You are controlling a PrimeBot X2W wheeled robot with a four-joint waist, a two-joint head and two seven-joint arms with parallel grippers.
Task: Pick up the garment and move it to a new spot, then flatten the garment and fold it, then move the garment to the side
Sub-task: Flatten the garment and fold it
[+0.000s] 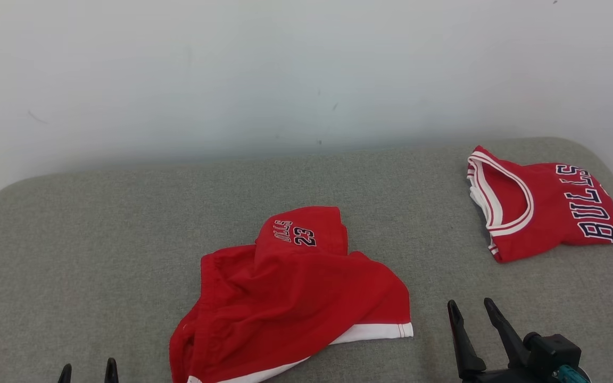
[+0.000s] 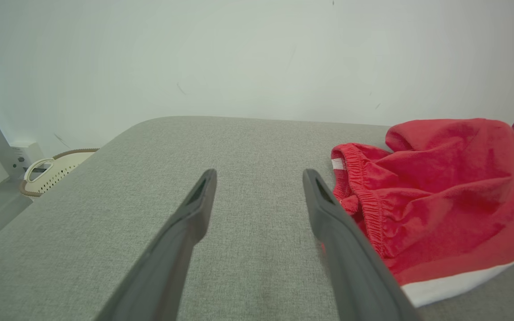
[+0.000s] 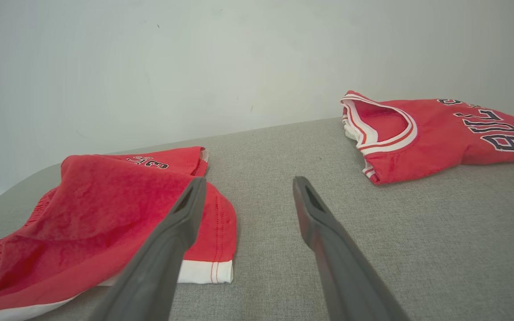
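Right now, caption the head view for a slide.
Crumpled red shorts centre, folded Bulls jersey far right, on grey padded surface.

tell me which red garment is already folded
The jersey at the far right: folded flat, BULLS lettering showing. The shorts in the middle lie crumpled.

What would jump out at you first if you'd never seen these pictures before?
The bright red shorts, crumpled in the middle of the grey cushion, with a white hem and the number 23. Next, the folded red jersey with BULLS lettering at the far right. The left gripper and right gripper sit open near the front edge, either side of the shorts.
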